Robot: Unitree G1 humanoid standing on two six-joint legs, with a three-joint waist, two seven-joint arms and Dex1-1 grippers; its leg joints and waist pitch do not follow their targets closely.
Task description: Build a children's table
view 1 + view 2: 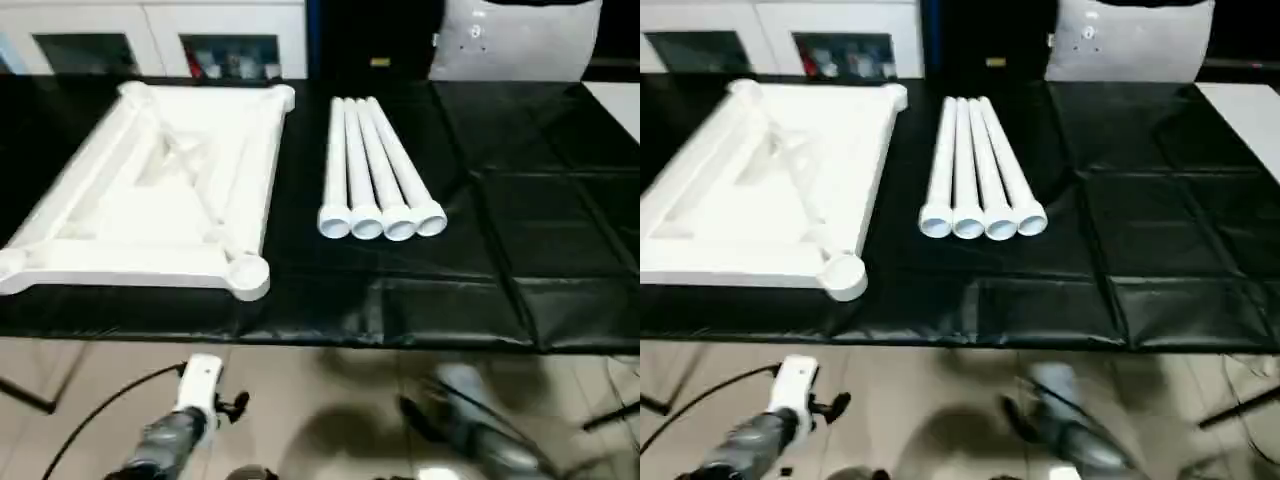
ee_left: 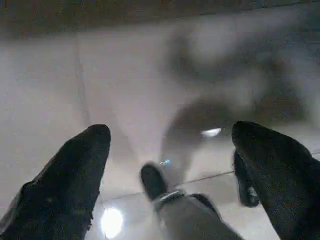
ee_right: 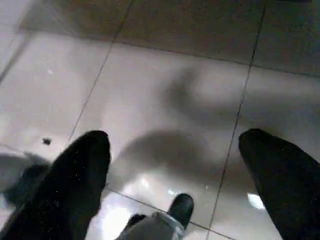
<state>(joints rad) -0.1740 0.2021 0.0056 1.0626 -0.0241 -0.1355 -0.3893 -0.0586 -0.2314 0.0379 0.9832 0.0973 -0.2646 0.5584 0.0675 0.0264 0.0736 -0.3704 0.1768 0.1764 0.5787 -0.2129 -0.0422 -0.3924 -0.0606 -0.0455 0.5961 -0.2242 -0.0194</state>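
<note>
Bench point(image 1: 520, 250), black sheet cover, w/ task parts laid out. Table top point(image 1: 150, 195), white plastic, upside down on bench's left part, ribbed underside up; round corner sockets at corners, nearest one point(image 1: 247, 273) close to bench's front edge. Four legs point(image 1: 375, 170), white tapered tubes, lying side by side, touching, just right of top, apart from it; open wide ends toward robot, tubes fanned slightly toward front. Grey-white cushion point(image 1: 515, 40) upright behind bench's far edge, right of centre. White cabinets point(image 1: 150, 35) w/ dark glass panels at back left.

Left tool point(image 2: 170, 145): two black fingers spread wide, released, nothing between; tiled floor point(image 2: 125, 90) beyond, robot's foot point(image 2: 152, 181) below. Right tool point(image 3: 175, 150): fingers likewise wide apart, released, empty, over tiled floor.

Head views: left forearm point(image 1: 175, 430) low at left, below bench's front edge, black cable alongside; right forearm point(image 1: 470, 425) low at right, blurred. Both arms off bench, well apart from top & legs.
</note>
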